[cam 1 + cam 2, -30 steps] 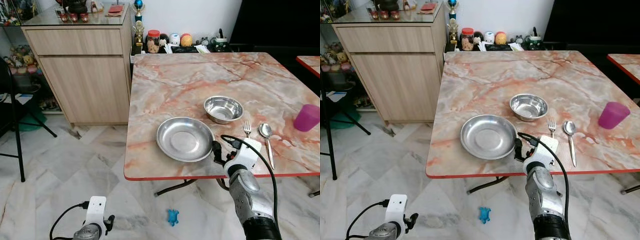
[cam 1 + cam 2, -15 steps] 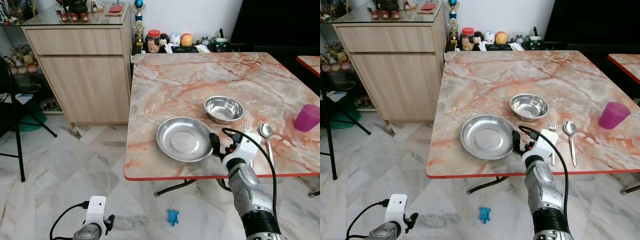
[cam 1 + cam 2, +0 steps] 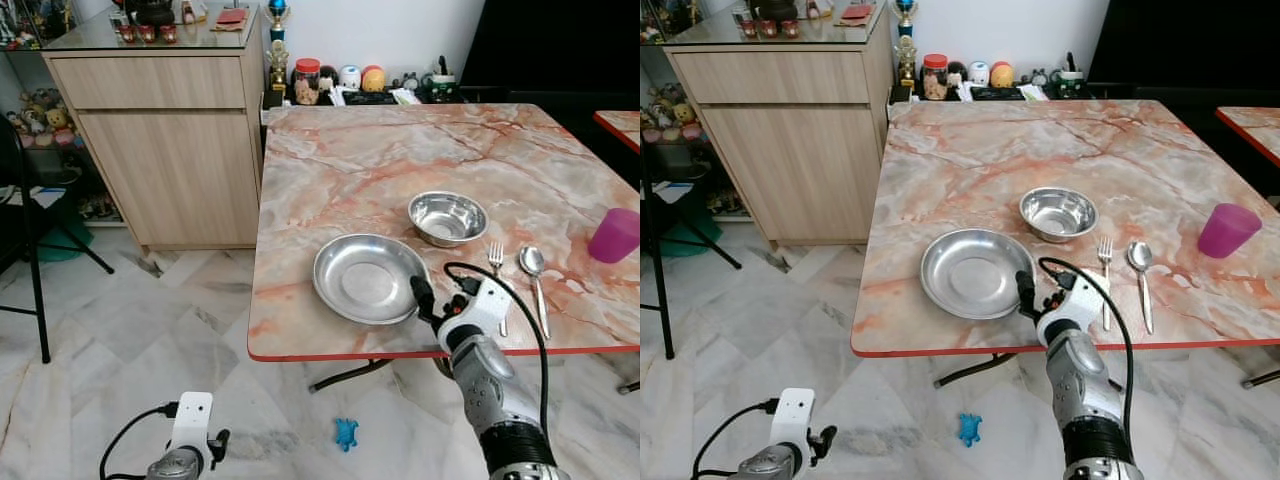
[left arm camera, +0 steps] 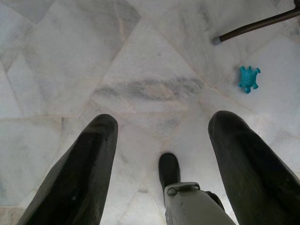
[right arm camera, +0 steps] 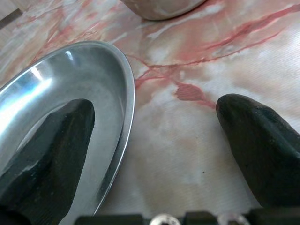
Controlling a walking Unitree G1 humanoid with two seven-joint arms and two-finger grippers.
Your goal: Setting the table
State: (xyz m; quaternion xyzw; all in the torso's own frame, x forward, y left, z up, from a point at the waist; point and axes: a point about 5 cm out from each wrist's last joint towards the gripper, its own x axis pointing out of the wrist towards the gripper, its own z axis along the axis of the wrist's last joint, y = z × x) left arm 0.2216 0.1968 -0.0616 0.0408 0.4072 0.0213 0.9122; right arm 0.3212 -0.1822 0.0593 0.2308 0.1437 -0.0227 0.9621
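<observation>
The plate (image 3: 369, 278) lies on the marble table (image 3: 380, 160) near its front edge, with the small bowl (image 3: 447, 218) just behind it to the right and the fork (image 3: 497, 270) and spoon (image 3: 532, 270) further right. My right gripper (image 5: 154, 140) sits at the plate's right rim — fingers apart, one over the plate, the other over bare marble. My left gripper (image 4: 161, 154) hangs low over the floor, fingers spread too — a blue toy (image 4: 248, 78) lies nearby.

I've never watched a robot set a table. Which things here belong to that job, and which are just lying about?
For the job: steel plate, steel bowl, fork, spoon, pink cup, right gripper at the plate's rim.

Lying about: blue toy on the floor, jars beside the cabinet.
</observation>
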